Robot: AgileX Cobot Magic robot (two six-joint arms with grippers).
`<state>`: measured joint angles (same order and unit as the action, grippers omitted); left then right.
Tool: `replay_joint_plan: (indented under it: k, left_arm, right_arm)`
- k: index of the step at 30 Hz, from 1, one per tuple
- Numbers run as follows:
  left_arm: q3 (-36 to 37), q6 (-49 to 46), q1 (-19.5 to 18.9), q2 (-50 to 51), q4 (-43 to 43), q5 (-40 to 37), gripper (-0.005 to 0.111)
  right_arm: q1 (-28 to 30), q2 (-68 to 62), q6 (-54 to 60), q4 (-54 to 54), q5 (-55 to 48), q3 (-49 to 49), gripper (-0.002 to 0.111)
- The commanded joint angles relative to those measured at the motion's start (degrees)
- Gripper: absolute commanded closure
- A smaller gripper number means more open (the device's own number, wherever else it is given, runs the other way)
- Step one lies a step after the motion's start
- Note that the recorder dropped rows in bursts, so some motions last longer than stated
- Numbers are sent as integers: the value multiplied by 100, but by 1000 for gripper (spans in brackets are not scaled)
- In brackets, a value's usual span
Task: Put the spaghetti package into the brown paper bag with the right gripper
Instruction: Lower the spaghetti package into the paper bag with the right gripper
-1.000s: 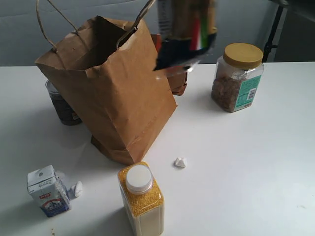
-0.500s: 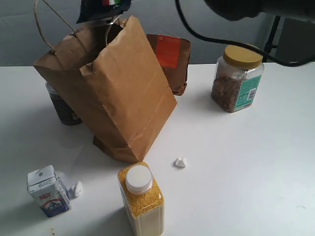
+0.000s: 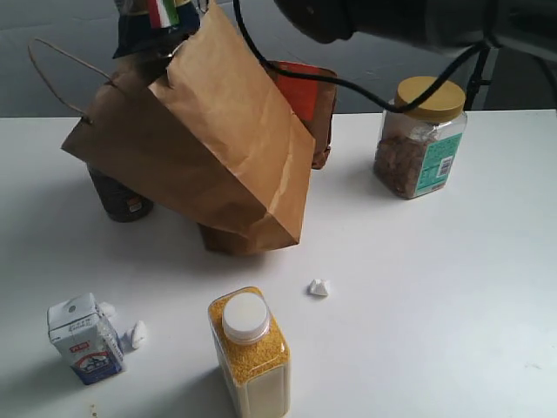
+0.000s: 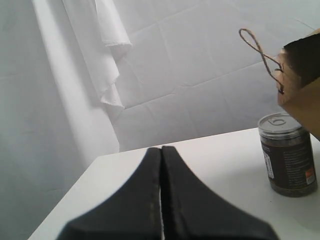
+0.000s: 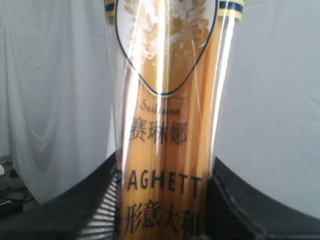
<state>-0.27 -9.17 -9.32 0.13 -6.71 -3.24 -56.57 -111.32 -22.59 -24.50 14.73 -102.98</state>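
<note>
Spaghetti package (image 3: 155, 24) – where's it at?

Re: top left of ext. view, navy end w/ flag stripe hanging right at the open top of the paper bag (image 3: 222, 148). Can't tell if the tip is past the rim.

Right gripper (image 5: 162, 202) got it?

Re: yes, clamped on it. Wrist cam: black fingers (image 5: 85, 200) either side of the clear pack, pale strands and gold emblem filling the shot.

Bag upright?

Re: no, tipped hard, top leaning left, one loop handle (image 3: 52, 74) sticking out that side. Tin (image 3: 117, 196) partly hidden behind its low edge. Dk brown pouch (image 3: 305, 100) w/ orange label behind the bag, other side.

Left gripper (image 4: 161, 195)?

Re: fingers pressed together, nothing between, over the white table (image 4: 220, 165), well apart from the bag.

Other stuff?

Re: yellow-lid jar (image 3: 420, 139) far right; grain bottle (image 3: 250, 353) and small carton (image 3: 83, 340) up front.
</note>
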Motion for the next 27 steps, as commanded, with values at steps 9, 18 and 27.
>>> replay_joint_plan:
  k: [9,18,27]
  left_arm:
    - [27,21,-13,-13,24,39,107]
    - [27,21,-13,-13,24,39,107]
    - [27,21,-13,-13,24,39,107]
  right_arm:
    - [-150,1111,42,-144,360,-196,108]
    - [-208,1089,31,-144,426,-245,108]
    - [-30,448,118,-331,43,-245,108]
